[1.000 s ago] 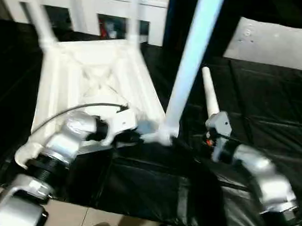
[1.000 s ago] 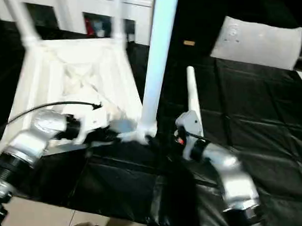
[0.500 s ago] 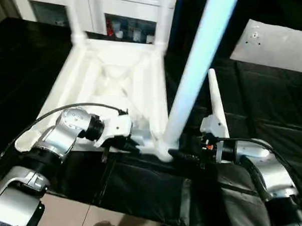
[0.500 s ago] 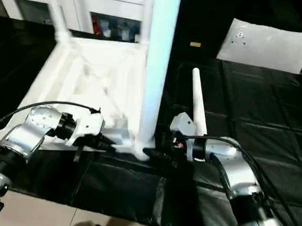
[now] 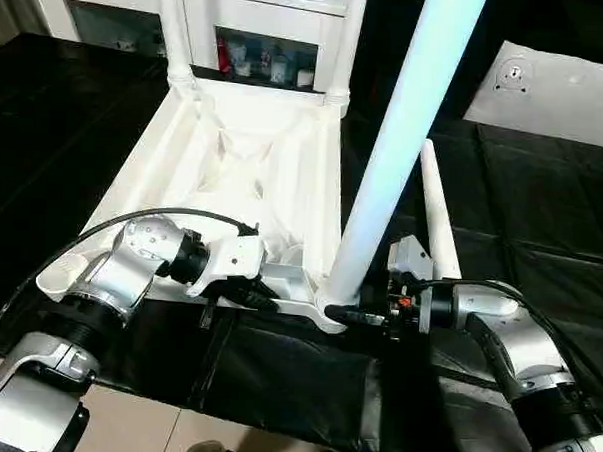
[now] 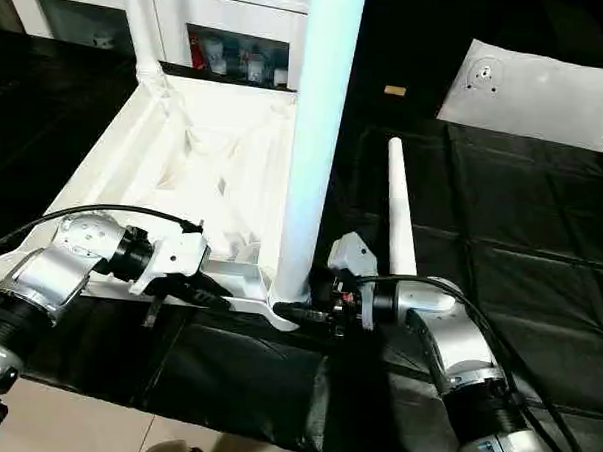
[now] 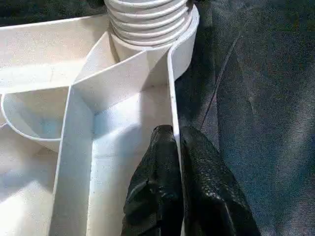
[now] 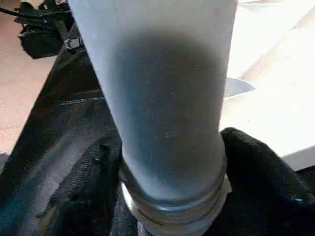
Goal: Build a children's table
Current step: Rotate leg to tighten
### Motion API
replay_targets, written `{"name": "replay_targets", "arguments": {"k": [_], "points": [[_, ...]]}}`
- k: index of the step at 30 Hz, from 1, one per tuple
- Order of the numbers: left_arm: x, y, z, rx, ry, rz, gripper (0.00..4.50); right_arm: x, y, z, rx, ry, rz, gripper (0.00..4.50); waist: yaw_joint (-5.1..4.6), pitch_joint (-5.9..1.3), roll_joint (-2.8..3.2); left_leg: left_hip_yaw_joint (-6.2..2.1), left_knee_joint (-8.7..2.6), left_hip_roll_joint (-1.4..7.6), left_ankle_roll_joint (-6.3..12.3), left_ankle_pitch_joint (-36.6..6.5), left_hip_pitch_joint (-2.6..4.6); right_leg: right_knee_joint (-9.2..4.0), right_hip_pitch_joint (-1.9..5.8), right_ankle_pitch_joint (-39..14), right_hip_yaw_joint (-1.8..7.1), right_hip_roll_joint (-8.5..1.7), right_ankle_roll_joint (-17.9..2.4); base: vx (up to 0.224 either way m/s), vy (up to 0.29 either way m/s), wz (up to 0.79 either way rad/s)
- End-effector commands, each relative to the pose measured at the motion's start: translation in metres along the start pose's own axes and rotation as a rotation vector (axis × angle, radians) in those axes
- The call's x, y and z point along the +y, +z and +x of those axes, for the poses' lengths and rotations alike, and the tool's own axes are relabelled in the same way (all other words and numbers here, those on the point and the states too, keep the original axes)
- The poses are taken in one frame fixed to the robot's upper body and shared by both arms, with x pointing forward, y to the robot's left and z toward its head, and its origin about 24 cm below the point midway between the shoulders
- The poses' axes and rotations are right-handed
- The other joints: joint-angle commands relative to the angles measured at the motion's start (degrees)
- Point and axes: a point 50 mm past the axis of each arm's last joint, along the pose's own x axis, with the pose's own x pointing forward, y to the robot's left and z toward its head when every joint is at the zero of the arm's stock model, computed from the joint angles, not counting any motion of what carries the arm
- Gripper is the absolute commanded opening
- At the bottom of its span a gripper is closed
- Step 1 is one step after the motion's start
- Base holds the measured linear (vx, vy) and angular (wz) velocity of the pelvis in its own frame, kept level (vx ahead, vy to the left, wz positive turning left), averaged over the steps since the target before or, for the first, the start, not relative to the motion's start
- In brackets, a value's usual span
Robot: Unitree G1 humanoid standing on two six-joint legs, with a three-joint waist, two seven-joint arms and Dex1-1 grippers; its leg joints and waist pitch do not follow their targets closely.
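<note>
A: On the left, our left gripper (image 7: pixel 174 162) is clamped on the near rim of the upturned table top (image 5: pixel 239 158), which lies on the black bench (image 5: pixel 543 207).

B: To its right, our right gripper (image 5: pixel 363 315) straddles the upright leg (image 5: pixel 400 140) at its base; the spare leg (image 5: pixel 437 207) lies just beyond, white cabinets (image 5: pixel 260 24) behind.
</note>
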Motion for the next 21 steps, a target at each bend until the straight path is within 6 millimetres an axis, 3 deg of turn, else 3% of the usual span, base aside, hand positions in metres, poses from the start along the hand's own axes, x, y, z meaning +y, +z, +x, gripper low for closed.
{"name": "replay_targets", "arguments": {"k": [1,2,10,15,19,20,21], "points": [[-0.006,0.004,0.007,0.035,-0.119,0.058,0.0,-0.004,0.003,0.0,0.007,-0.002,-0.006,2.98,-0.26,-3.76,0.16,-0.95,-3.91,4.16,4.64,-3.8,0.24,-2.91,3.52,-11.8,4.1,-6.15,-11.6,0.0,0.0,0.0],[-0.006,0.004,0.007,0.037,-0.12,0.057,0.0,-0.004,0.003,0.0,0.006,0.001,-0.003,2.8,-0.25,-3.75,0.16,-0.96,-3.91,4.15,4.63,-3.9,0.23,-2.92,3.52,-11.9,4.09,-6.17,-11.6,0.0,0.0,0.0],[-0.008,0.002,0.008,0.013,-0.087,0.004,0.0,0.0,0.003,0.004,-0.037,0.018,0.051,2.69,-0.26,-3.87,0.05,-0.96,-3.91,4.24,4.49,-3.6,0.27,-2.84,3.55,-12.3,4.08,-6.22,-11.6,0.0,0.0,0.0],[-0.006,0.006,0.011,-0.053,0.099,-0.12,0.0,0.009,0.003,0.017,-0.127,-0.084,0.158,2.68,-0.49,-3.73,0.02,-1.07,-4.16,4.55,3.42,-4.3,0.28,-2.89,3.51,-13.6,4.24,-6.33,-11.5,0.0,0.0,0.0],[-0.008,0.023,0.027,-0.155,0.274,-0.26,0.0,0.018,0.0,0.044,-0.155,-0.29,0.241,2.67,-1.51,-3.24,0.24,-1.31,-4.51,4.18,0.9,-7.6,0.15,-4.0,3.33,-22.0,4.11,-6.35,-9.0,0.0,0.0,0.0],[-0.01,0.027,0.034,-0.165,0.306,-0.281,0.0,0.022,0.001,0.053,-0.162,-0.33,0.264,2.67,-2.28,-3.05,0.0,-1.46,-4.62,4.04,0.57,-8.4,-0.13,-4.4,3.42,-24.5,3.92,-6.27,-8.0,0.0,0.0,0.0],[-0.01,0.028,0.036,-0.166,0.313,-0.286,0.0,0.023,0.001,0.056,-0.164,-0.339,0.271,2.67,-2.49,-3.1,-0.02,-1.43,-4.58,3.98,0.53,-8.5,0.02,-4.62,3.29,-25.3,3.95,-6.23,-7.6,0.0,0.0,0.0]]}}
